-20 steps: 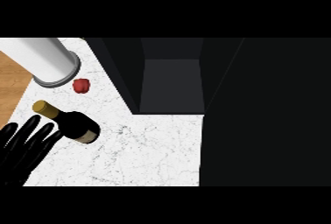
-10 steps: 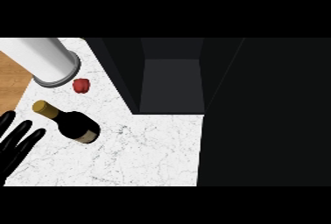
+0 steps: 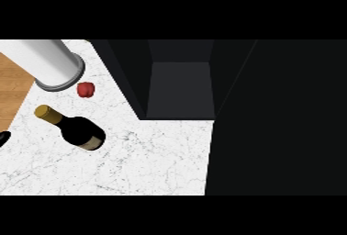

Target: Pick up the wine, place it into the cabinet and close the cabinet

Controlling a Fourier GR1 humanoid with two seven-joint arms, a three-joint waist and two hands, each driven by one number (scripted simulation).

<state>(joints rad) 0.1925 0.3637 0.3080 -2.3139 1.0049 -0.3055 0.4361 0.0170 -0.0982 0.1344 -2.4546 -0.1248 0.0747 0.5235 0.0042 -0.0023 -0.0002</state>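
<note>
The wine bottle [image 3: 76, 129], dark with a gold cap, is on the white marble counter [image 3: 136, 165] at the left; its neck points toward the upper left of the head view. The dark cabinet [image 3: 180, 87] stands open behind the counter's middle, showing a grey inner floor. Only a black sliver of my left hand [image 3: 2, 138] shows at the left edge, apart from the bottle. My right hand is out of view.
A white cylinder with a grey rim [image 3: 53, 64] stands at the upper left, with a small red object [image 3: 85, 89] beside it. Wooden flooring [image 3: 13, 96] lies past the counter's left edge. A large dark panel [image 3: 284, 119] fills the right side.
My left hand has drawn back to the left, away from the bottle, until it is almost out of view. The bottle has stayed where it was.
</note>
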